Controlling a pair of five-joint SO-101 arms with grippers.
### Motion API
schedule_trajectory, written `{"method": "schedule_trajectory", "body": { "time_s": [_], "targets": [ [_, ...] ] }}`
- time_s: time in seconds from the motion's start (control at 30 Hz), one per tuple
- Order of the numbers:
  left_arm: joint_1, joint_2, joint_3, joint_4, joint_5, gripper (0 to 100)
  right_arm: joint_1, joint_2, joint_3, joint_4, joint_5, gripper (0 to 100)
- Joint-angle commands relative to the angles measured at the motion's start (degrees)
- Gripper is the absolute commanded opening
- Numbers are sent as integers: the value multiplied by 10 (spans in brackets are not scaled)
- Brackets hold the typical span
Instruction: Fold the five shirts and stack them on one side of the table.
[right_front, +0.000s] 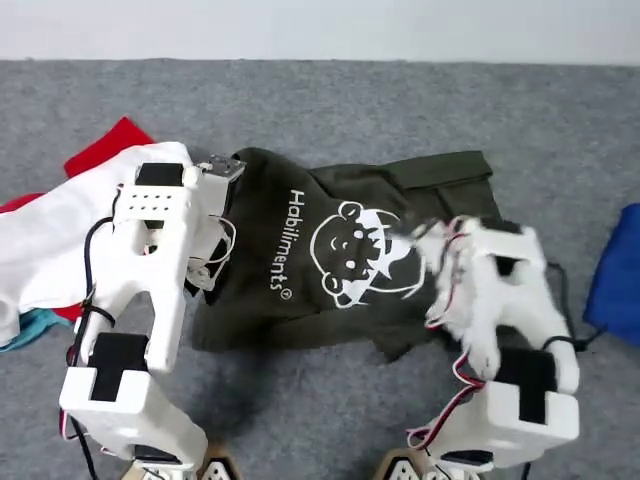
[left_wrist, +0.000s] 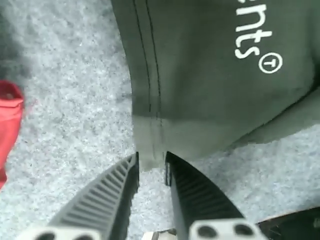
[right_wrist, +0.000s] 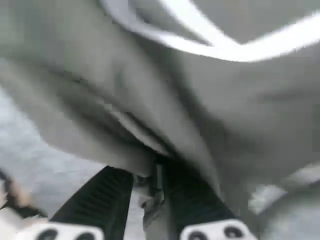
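Fingers of the left gripper (left_wrist: 151, 162) are a little apart over the stitched hem of the dark green shirt (left_wrist: 200, 90), with none of the hem caught between their ribbed pads. Beyond these fingertips the shirt spreads flat over the grey table cover (left_wrist: 65, 100), and the end of its white lettering (left_wrist: 252, 42) lies off to one side of them. Away from the fingers on the other side, a corner of the red shirt (left_wrist: 7, 115) lies on the cover, well apart from the hem.

Fingers of the right gripper (right_wrist: 150, 172) stand close together, and a bunched fold of the dark green shirt (right_wrist: 200, 100) runs down into the narrow gap between them. The view is blurred, but they look clamped on the cloth, which drapes over the fingertips.

From the high view, the left gripper (right_front: 207, 272) is over one edge of the dark green shirt (right_front: 260, 320) and the right gripper (right_front: 428, 238) holds the opposite side, with the white print (right_front: 350, 255) between the two pairs of fingers. Outward from the left fingers lies the white shirt (right_front: 50, 240), on top of the red shirt (right_front: 110, 145), with a teal cloth (right_front: 30, 325) showing under it. Outward from the right fingers, well apart, lies the blue shirt (right_front: 615, 270).
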Motion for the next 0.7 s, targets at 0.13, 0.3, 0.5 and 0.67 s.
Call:
{"method": "schedule_trajectory", "body": {
  "time_s": [0.13, 0.3, 0.5, 0.67],
  "targets": [
    [4, -1, -15, 15, 4, 86, 15, 7, -89, 16, 29, 9],
    [18, -1, -15, 16, 4, 86, -4, 40, -139, 118, 28, 132],
    [52, -1, -14, 16, 4, 86, 31, 43, -215, 147, 29, 261],
    [55, -1, -14, 17, 4, 86, 65, 43, -249, 252, 98, 240]
  ]
}}
